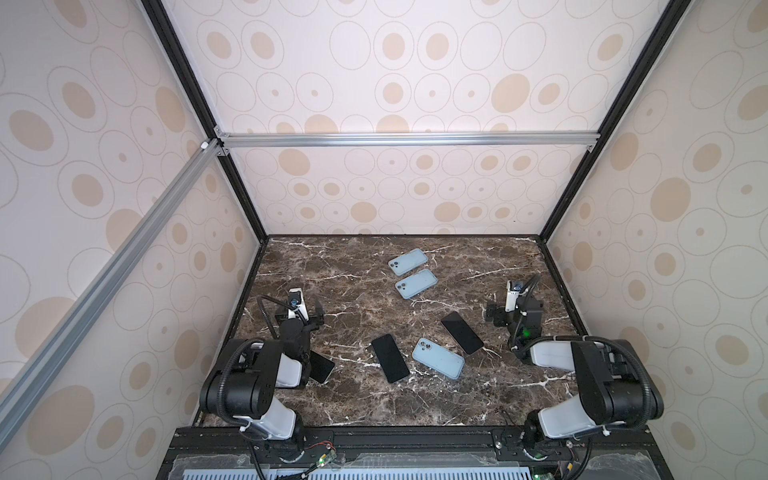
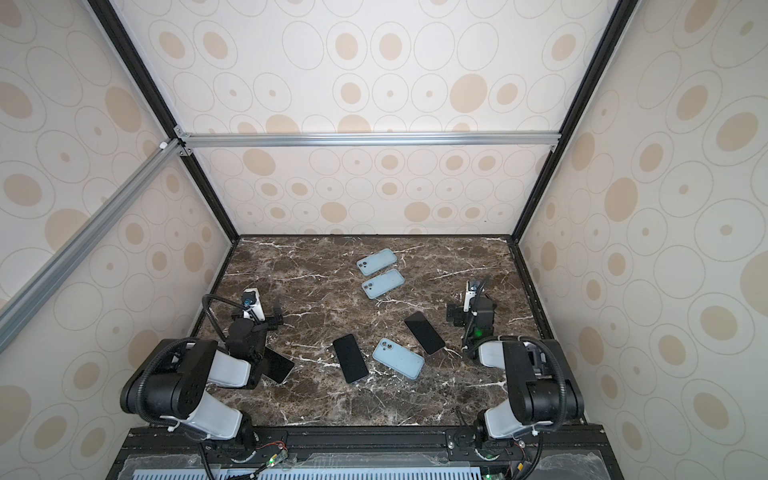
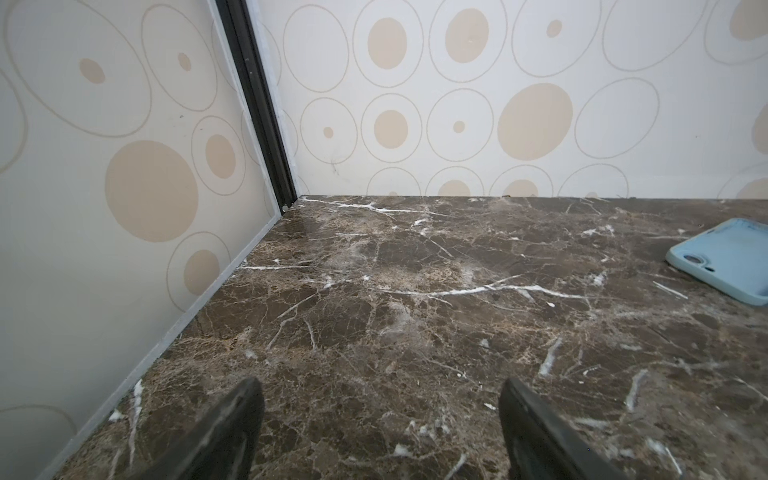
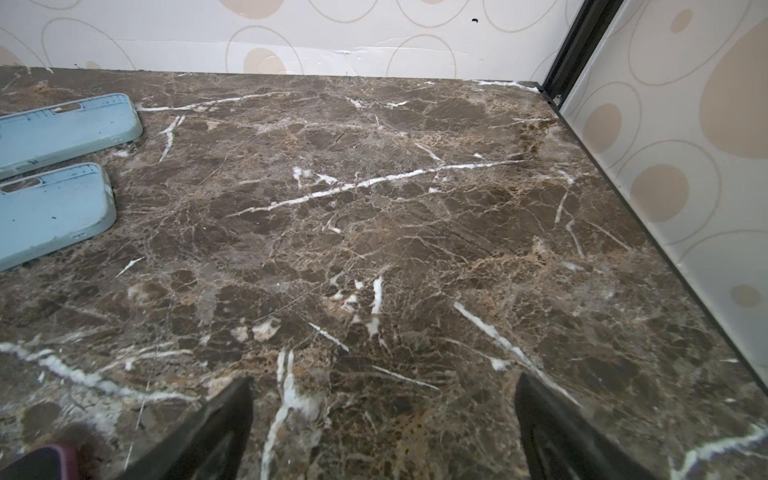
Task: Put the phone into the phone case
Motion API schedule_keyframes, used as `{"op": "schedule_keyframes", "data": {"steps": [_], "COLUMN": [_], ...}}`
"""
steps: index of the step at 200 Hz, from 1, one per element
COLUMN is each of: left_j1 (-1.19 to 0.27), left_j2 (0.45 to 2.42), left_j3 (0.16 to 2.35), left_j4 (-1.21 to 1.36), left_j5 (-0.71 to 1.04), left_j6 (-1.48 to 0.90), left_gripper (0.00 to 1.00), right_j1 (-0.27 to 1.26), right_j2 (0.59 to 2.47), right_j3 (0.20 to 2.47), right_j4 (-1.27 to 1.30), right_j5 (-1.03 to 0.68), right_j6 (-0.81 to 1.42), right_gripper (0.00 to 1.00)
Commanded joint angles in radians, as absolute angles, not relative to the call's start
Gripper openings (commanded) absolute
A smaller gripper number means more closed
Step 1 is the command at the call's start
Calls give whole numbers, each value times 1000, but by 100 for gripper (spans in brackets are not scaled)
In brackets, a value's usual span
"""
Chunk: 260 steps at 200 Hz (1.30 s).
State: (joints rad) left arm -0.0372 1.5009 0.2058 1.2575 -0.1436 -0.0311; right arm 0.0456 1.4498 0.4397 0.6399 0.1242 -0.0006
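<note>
While its arm (image 1: 590,370) crouches, right gripper (image 4: 384,380) gapes.

The setting is an enclosed robot test cell of laboratory type. Black corner posts (image 1: 242,195) and a silver aluminium extrusion crossbar (image 1: 407,139) frame wall panels (image 1: 395,66) printed with beige ovals, around a marble-patterned tabletop (image 1: 349,399). The left arm (image 1: 245,384) and the right arm (image 1: 598,374) are mounted, with exposed cabling, on a black rail (image 1: 415,434) at the front edge. Identical black phones (image 1: 390,358) and light-blue phone cases (image 1: 437,357) lie on the surface.
</note>
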Motion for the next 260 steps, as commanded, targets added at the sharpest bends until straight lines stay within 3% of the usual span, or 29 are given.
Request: {"op": "schedule_keyframes", "data": {"steps": [1,30,71,100,128,170,260], "left_j1": [-47,-53,-127,-168,-238,-363,-491], "left_j2": [1316,1090,949,877,790,726,929], "left_j3": [289,439,661,617,498,385,445], "left_j4": [1061,768,392,322,316,311,418], "left_j5": [-163,-57,297,573,707,713,621], "left_j6": [-22,-129,-55,6,101,261,216], "left_gripper": [86,84,84,84,83,84,84], "right_j1": [50,54,137,257,305,310,310], "right_j2": [1298,1154,1036,1011,1011,1037,1225], "right_j3": [533,659,855,963,992,947,914], "right_j4": [429,130,-264,-490,-633,-732,-756], "right_j5": [118,-4,-168,-148,-153,-122,-85], "right_j6": [24,126,159,47,40,104,151], "right_gripper": [99,97,95,95,95,95,100]}}
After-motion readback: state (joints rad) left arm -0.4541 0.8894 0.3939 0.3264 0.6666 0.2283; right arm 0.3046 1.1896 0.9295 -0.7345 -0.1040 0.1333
